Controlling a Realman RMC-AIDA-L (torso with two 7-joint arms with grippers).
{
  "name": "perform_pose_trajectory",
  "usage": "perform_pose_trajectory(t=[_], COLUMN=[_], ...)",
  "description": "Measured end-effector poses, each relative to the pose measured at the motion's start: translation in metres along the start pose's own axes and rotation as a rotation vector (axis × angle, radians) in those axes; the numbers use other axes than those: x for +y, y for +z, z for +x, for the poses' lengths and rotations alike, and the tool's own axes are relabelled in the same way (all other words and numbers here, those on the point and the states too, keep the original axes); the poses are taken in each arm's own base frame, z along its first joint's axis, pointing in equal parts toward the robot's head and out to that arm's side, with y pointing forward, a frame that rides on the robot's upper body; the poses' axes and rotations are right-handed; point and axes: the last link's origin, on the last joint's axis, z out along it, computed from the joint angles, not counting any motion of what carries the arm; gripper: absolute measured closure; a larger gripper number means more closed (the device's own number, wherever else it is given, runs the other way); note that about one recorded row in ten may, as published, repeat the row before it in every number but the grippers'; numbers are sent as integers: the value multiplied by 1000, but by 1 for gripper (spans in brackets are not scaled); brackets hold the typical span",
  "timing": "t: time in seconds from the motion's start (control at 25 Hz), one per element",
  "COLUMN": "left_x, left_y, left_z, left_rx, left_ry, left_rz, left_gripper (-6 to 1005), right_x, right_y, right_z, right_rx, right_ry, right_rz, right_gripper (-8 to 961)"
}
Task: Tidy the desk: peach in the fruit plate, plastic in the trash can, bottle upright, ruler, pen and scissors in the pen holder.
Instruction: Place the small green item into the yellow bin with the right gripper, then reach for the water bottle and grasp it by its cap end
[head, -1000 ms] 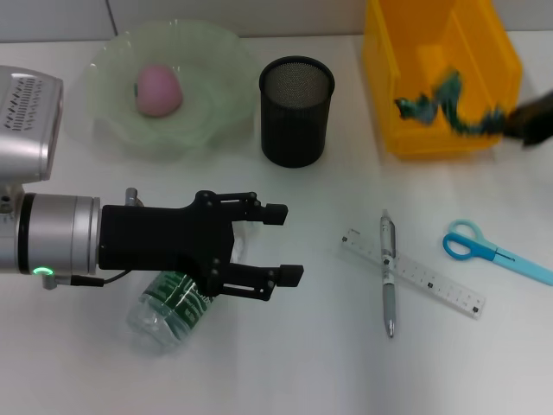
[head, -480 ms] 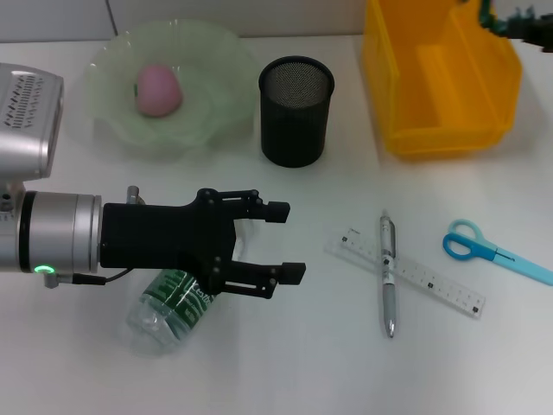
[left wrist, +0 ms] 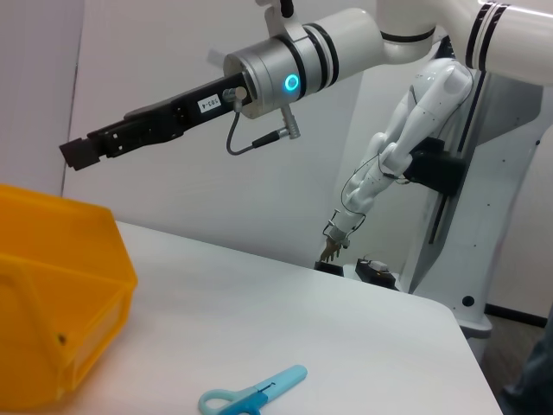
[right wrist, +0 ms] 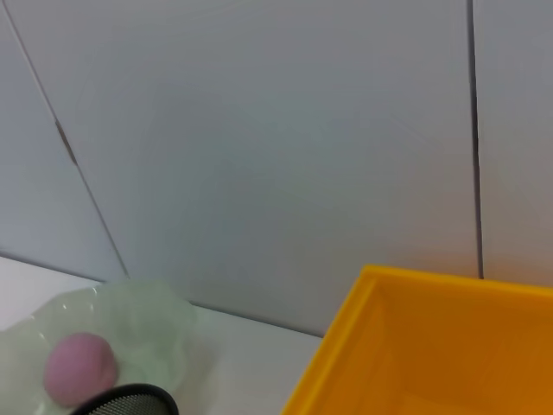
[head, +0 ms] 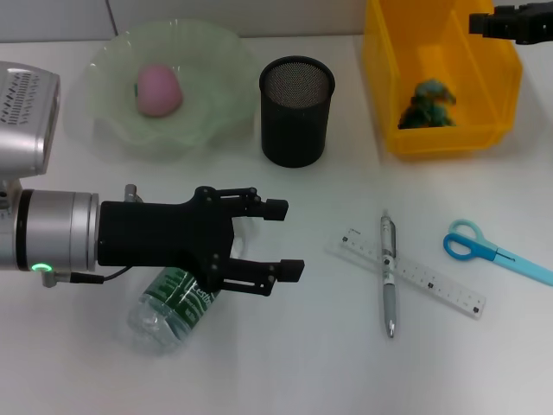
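Nearest the robot, the bottle (head: 171, 304) lies on its side on the white tabletop (head: 285, 363), green label up, and the left gripper (head: 278, 239) hangs right over it, its jaws spread wide with the fingertips out past the bottle and nothing between them. Over on the right side, the pen (head: 388, 272) lies across the clear ruler (head: 409, 271), the two touching where they cross. Just beyond them toward the right edge, the blue-handled scissors (head: 495, 252) lie flat and apart from both; the left wrist view picks them up too (left wrist: 252, 392), beside the yellow bin. Farther back, in the middle, the black mesh pen holder (head: 296, 110) stands upright. To its left sits the pale green fruit plate (head: 207, 60), and the pink peach (head: 159, 89) rests in it, also seen in the right wrist view (right wrist: 79, 367). To the pen holder's right is the yellow trash can (head: 385, 86), with the crumpled green plastic (head: 427, 103) lying inside on its floor. Farthest back, the right gripper (head: 505, 23) hangs above the trash can's far right corner; the left wrist view shows it (left wrist: 85, 152) held well over the bin, but I cannot tell whether its jaws are parted or pressed together.
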Motion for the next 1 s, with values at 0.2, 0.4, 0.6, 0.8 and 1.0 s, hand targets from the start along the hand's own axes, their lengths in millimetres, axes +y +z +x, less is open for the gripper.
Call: perform_pose_trajectory(t=[0.2, 0.4, 0.6, 0.8, 1.0], left_x=[-1, -9, -16, -38, -55], left_y=[-2, -8, -4, 24, 45], left_z=[5, 37, 70, 109, 111], left_rx=[-1, -42, -166, -395, -570], left_ry=[-42, -128, -202, -271, -313], left_rz=[6, 41, 109, 275, 410], left_gripper=[170, 170, 170, 171, 171], right_x=[8, 25, 41, 52, 55], right_y=[-31, -84, -118, -122, -118], right_z=[8, 42, 98, 143, 165], right_rx=[-93, -208, -299, -364, -381], right_ry=[3, -58, -102, -115, -113], right_rz=[-114, -320, -424, -414, -381], right_gripper=[483, 371, 260, 260, 260])
